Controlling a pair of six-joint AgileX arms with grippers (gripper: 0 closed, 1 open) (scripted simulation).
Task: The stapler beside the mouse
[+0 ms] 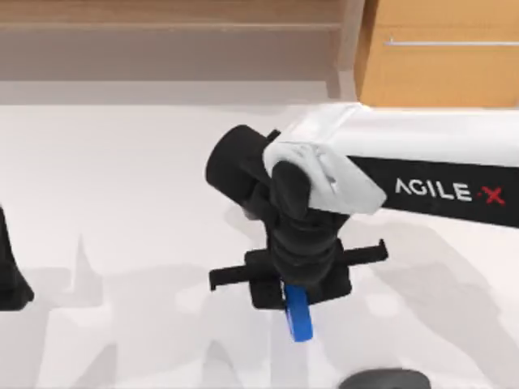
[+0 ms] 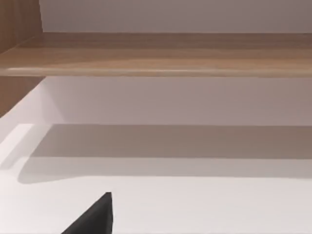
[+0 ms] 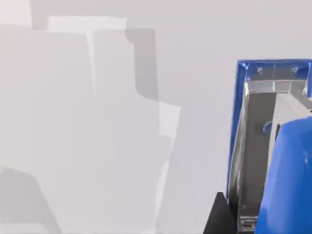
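Observation:
The bright-blue stapler (image 1: 300,324) sticks out from under my right gripper (image 1: 297,301), which is shut on it near the table's front middle. In the right wrist view the stapler (image 3: 285,165) looms close, blue on top with a grey metal base, above the white tabletop, and one dark finger (image 3: 218,217) lies against its side. The mouse (image 1: 385,379), a dark rounded dome, shows partly at the front edge, a little right of the stapler and apart from it. My left gripper (image 1: 10,279) is parked at the table's far left edge.
The white table (image 1: 122,203) stretches wide to the left of the right arm. A wooden shelf (image 2: 156,53) and a wooden cabinet (image 1: 442,53) run along the back.

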